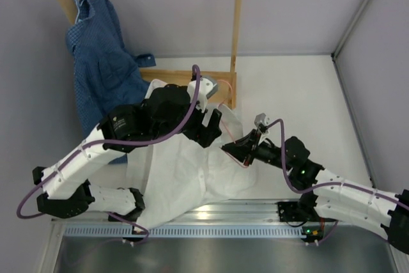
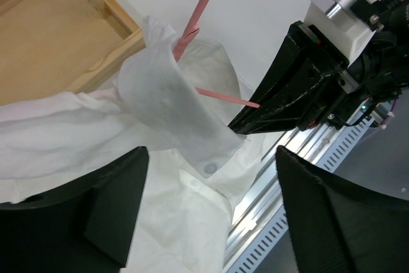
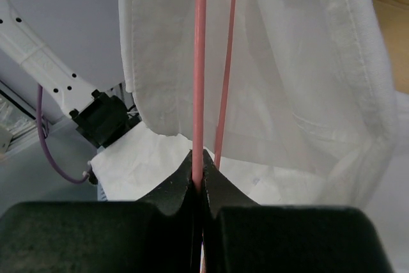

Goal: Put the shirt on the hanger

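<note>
**Operator 1:** Fingers status?
**Operator 2:** Fingers of my right gripper (image 3: pixel 198 180) are pinched on the pink wire hanger (image 3: pixel 199 62). My left gripper (image 2: pixel 211 218) stands spread wide above the fabric.
**Operator 1:** Shirt location?
**Operator 2:** The white shirt (image 1: pixel 185 171) lies on the table (image 1: pixel 307 94), with its collar draped over the hanger wire.

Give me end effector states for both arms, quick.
Left end effector: open, fingers wide apart over the white shirt, gripping nothing.
Right end effector: closed on the pink wire hanger.
</note>
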`<action>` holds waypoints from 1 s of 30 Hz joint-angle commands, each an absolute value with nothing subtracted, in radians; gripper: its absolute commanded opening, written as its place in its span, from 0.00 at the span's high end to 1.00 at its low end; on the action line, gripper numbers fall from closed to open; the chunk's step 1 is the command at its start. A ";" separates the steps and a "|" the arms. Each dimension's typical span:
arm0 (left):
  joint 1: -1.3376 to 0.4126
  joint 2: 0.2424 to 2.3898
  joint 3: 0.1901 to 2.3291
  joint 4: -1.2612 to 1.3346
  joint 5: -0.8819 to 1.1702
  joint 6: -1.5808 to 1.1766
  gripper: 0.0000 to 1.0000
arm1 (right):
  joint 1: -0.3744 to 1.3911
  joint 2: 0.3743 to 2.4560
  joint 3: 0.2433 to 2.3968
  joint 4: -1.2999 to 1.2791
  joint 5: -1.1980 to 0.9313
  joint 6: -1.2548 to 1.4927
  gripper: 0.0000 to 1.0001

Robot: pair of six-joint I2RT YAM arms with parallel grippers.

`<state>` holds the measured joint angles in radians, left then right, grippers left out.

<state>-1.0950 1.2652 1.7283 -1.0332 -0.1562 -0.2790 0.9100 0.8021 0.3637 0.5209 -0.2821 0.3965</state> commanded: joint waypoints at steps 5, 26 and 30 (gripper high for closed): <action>-1.100 1.201 1.779 -0.953 -0.244 -0.102 0.06 | 0.922 0.770 0.342 0.798 -0.268 0.417 1.00; -1.091 1.385 1.968 -0.982 0.383 0.377 0.12 | 0.922 0.221 0.317 0.137 -0.393 0.270 1.00; -1.083 1.407 1.993 -0.994 0.484 0.361 0.14 | 0.922 0.176 0.357 0.048 -0.442 0.241 1.00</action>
<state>-1.0920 1.4170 1.9434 -0.9382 0.3363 0.3649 0.9123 0.2077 0.2756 0.1184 -0.3859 0.2924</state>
